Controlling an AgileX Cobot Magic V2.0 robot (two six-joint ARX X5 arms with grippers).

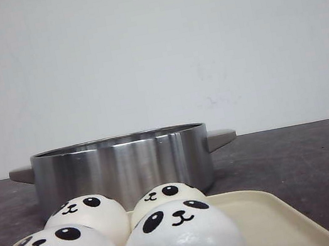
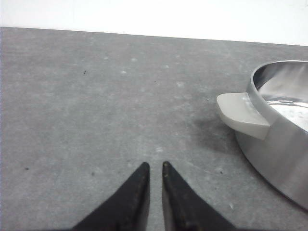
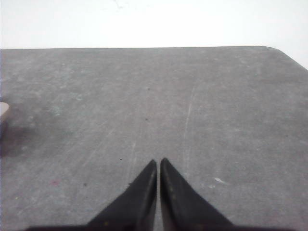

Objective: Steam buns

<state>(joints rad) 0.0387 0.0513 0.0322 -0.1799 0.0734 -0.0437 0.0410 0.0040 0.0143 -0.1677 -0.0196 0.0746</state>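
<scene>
— Where do things stand with the steaming?

— By my reading, nothing has gone in yet. All four buns (image 1: 181,238) sit together on the cream tray (image 1: 277,221) at the near edge of the front view, two in front and two behind, faces toward the camera. The steel pot (image 1: 121,169) stands just behind the tray on the dark table (image 1: 311,161), its lid off, and my left wrist camera shows no bun in the part of the pot it can see.

— And your grippers?

— My left gripper (image 2: 155,166) is nearly closed, only a thin gap between the fingertips, and it holds nothing. It hangs over bare table with the pot's pale handle (image 2: 240,115) off to one side. My right gripper (image 3: 159,161) has its tips practically touching, also empty, over bare table; a pale sliver at the frame edge may be the other handle, though I cannot say for sure.

— So what comes next?

— I judge the first pick is the step in hand. One arm needs to open wide, come down over a bun on the tray, and close gently, since they look soft and sit touching each other. A front bun looks easiest to take without nudging its neighbours. Then it must be lifted over the pot's rim.
</scene>
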